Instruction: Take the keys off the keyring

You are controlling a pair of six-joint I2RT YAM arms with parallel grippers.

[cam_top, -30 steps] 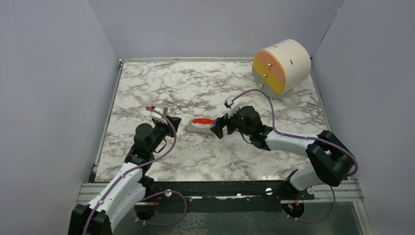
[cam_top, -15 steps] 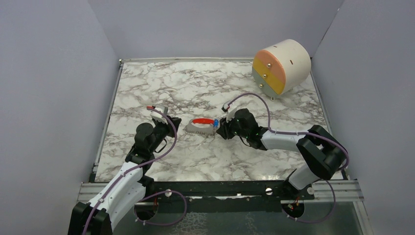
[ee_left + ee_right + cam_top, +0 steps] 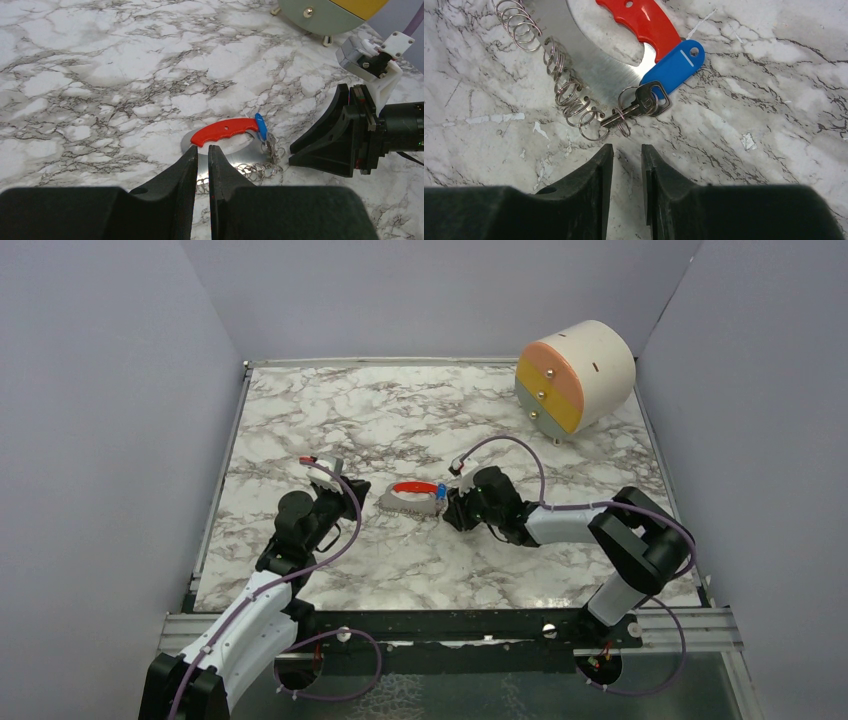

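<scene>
Small dark-silver metal key (image 3: 644,104) with blue plastic tag (image 3: 673,66) lies centre frame on marble tabletop (image 3: 774,100), linked to silver split-ring chain (image 3: 559,75) on red-handled steel keyring (image 3: 644,20). Right end effector (image 3: 626,150) narrowly open, empty, tips just below key. Left end effector (image 3: 202,150) almost closed, empty, near the red handle.

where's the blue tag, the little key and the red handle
blue tag (image 3: 673,64), right wrist view, middle of its flat face
small key (image 3: 647,103), right wrist view, its dark head
red handle (image 3: 644,22), right wrist view, its broad middle
</scene>
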